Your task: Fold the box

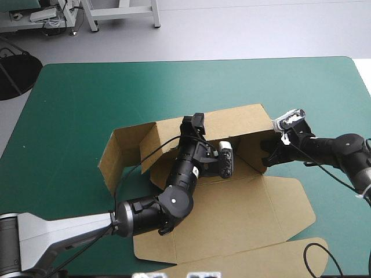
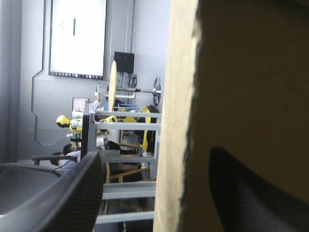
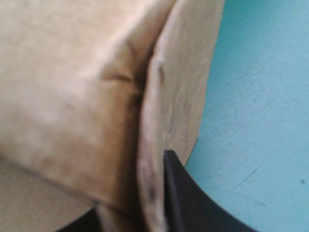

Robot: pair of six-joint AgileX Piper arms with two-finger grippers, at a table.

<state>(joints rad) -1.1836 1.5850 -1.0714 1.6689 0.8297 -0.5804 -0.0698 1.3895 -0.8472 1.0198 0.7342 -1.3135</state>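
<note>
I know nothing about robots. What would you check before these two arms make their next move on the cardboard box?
1. Right gripper holding the box: ok, its fingers pinch the right corner flap.
2. Left gripper placed at the far wall: ok, open, with one finger on each side of the board edge.
3. Far wall raised: ok, it stands up.
4. Left side wall tucked: not ok, it is raised but splays outward.
5. Near panels flat on the teal-green cover: ok.
6. Board undamaged at the pinch: cannot tell, too blurred.
</note>
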